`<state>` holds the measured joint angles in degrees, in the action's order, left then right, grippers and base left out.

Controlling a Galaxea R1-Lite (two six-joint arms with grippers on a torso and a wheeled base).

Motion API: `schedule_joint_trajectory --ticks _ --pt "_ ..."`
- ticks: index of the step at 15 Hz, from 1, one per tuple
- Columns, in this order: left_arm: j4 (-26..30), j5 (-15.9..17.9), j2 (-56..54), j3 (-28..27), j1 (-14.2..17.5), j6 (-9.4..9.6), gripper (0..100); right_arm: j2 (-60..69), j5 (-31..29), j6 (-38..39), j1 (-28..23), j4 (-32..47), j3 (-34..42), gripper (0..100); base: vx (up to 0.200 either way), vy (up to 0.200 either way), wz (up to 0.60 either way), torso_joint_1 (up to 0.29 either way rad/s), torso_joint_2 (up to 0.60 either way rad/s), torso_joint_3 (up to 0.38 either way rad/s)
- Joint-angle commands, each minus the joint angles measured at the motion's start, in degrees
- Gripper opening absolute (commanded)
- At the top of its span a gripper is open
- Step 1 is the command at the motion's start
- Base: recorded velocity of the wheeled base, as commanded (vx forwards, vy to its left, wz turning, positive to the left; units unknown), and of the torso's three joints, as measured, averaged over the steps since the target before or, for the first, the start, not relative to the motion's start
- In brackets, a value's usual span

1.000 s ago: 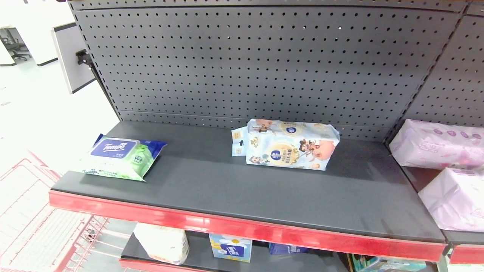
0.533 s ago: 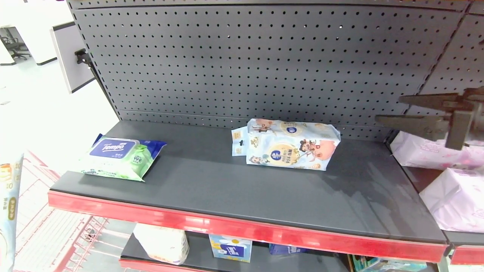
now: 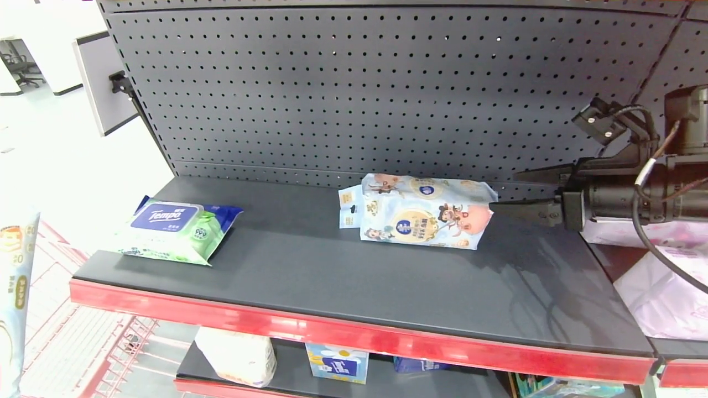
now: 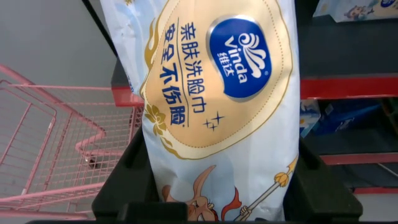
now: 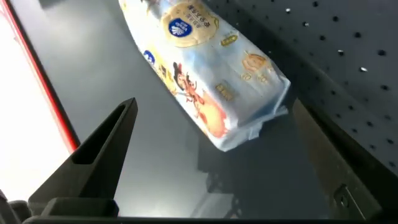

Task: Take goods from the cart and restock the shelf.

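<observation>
A cartoon-printed tissue pack (image 3: pixel 423 216) lies flat on the dark shelf (image 3: pixel 332 276), near the pegboard. My right gripper (image 3: pixel 502 191) hovers open just right of that pack's end, level with it and not touching. In the right wrist view its two black fingers (image 5: pixel 102 155) spread on either side of the pack (image 5: pixel 205 74). My left gripper (image 4: pixel 217 186) is shut on a second, similar tissue pack (image 4: pixel 217 93), held upright beside the cart. That pack's edge (image 3: pixel 14 298) shows at the far left, about level with the shelf.
A green wipes pack (image 3: pixel 177 229) lies at the shelf's left front. Pink packs (image 3: pixel 664 287) fill the bay to the right. The red wire cart (image 3: pixel 55 331) stands lower left. More goods (image 3: pixel 238 356) sit on the shelf below. The shelf's middle front is bare.
My right arm has come in from the right and moved left until its fingers reach the cartoon pack's end. The pack in my left gripper came into view at the left edge.
</observation>
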<state>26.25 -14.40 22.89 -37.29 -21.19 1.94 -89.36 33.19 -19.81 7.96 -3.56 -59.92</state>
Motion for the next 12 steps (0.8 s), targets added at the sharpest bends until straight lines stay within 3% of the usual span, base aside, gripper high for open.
schedule_joint_trajectory --ticks 1,10,12 --pt "-0.1 0.0 1.0 -0.3 0.0 0.00 0 -3.8 2.0 -0.8 0.2 0.0 -1.6 100 0.000 0.000 0.00 0.000 0.00 0.000" --pt "-0.1 0.0 1.6 -0.3 0.0 0.17 0 -11.5 2.8 -4.3 -0.2 0.0 -7.7 100 0.000 0.000 0.00 0.000 0.00 0.000" --pt "-0.1 0.1 1.8 -0.2 0.0 1.14 0 -12.4 3.9 -4.7 0.0 0.0 -7.8 100 0.000 0.000 0.00 0.000 0.00 0.000"
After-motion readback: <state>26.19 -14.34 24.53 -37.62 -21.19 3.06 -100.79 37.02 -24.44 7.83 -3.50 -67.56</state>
